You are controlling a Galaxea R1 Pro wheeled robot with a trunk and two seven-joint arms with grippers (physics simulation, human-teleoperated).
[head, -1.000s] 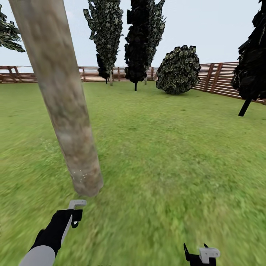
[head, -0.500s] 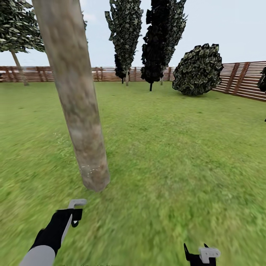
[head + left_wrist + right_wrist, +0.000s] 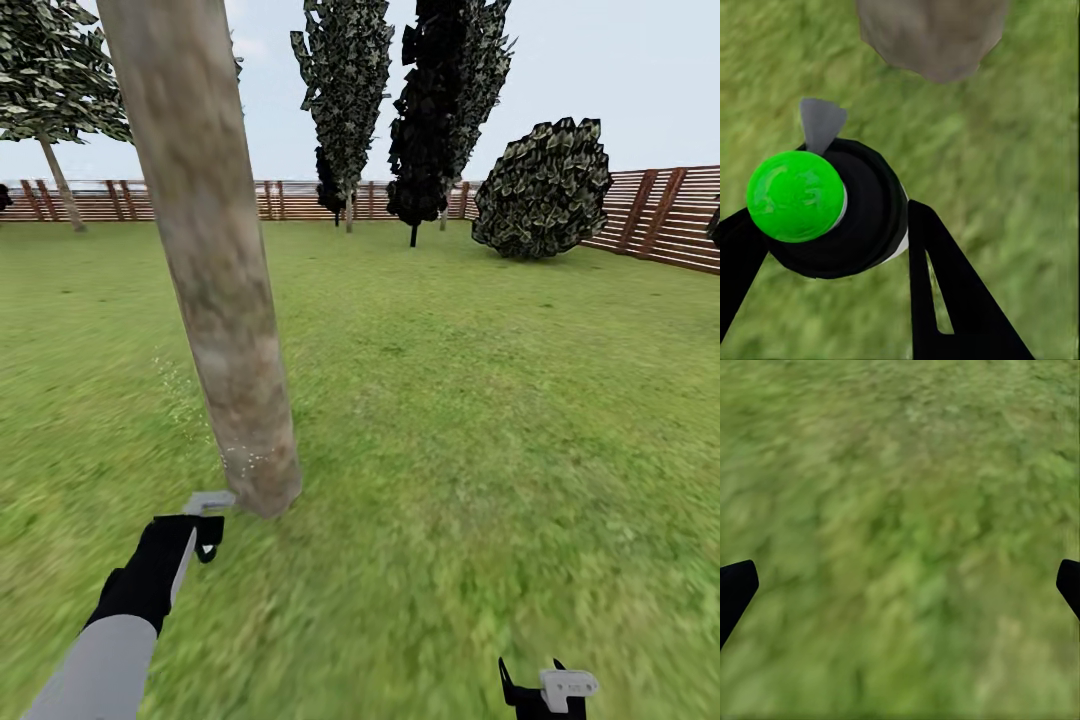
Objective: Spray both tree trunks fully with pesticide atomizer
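A thick mottled grey-brown tree trunk [image 3: 215,290] rises from the grass right in front of me, and its base also shows in the left wrist view [image 3: 934,34]. Tiny white pesticide specks [image 3: 245,461] dot the bark low down. My left gripper [image 3: 196,530] is shut on the pesticide atomizer [image 3: 844,214], a black body with a bright green cap [image 3: 795,196]. Its grey nozzle [image 3: 210,499] sits close to the trunk base. A second tree [image 3: 58,170] stands far off at the left by the fence. My right gripper [image 3: 545,690] hangs open over bare grass [image 3: 900,547].
The lawn is ringed by a brown slatted fence [image 3: 650,215]. Two dark narrow conifers [image 3: 345,90] [image 3: 445,100] and a round bush [image 3: 545,190] stand at the back. Open grass stretches to the right of the trunk.
The whole picture has shifted right, so the camera turned left. Since half a second ago my left arm has reached forward, bringing the atomizer's nozzle close to the trunk base. The right gripper has not moved.
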